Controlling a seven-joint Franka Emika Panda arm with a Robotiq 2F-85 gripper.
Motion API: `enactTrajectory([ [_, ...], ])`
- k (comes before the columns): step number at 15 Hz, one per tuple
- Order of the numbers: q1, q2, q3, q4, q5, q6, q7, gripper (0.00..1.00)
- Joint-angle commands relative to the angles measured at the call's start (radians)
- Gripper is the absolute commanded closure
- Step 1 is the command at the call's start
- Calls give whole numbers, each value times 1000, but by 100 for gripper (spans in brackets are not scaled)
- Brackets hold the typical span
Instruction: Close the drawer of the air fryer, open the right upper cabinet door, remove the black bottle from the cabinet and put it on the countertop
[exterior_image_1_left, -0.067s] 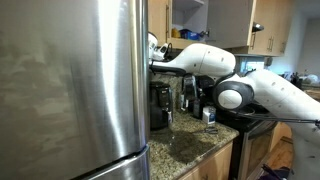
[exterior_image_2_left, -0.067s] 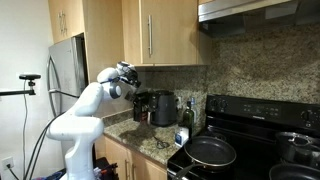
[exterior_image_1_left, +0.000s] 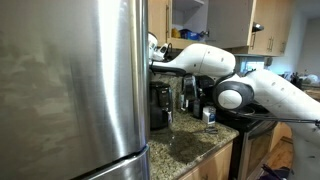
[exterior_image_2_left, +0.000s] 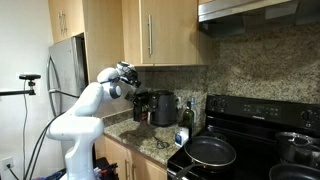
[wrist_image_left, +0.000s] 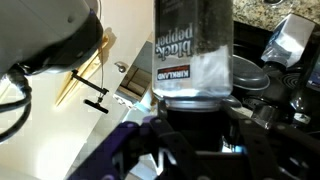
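Up beside the fridge (exterior_image_1_left: 70, 80) and above the bench (exterior_image_2_left: 140, 129), the hand (wrist_image_left: 192, 108) is clamped on the black bottle (wrist_image_left: 192, 45) near one end, long axis running out from the fingers; black appliances stand below.

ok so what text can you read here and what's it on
"Black": upside down, on the label of the slim dark bottle in the gripper.
"KIRKLAND": upside down, on that label's red band.
The word above "Black": "Pepper".
Both exterior views: nothing legible.
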Motion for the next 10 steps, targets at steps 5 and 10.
enactTrajectory([
  [5, -2, -2, -21, 33, 26, -17, 0, 73],
  [10, -15, -72, 37, 23, 213, 29, 12, 73],
])
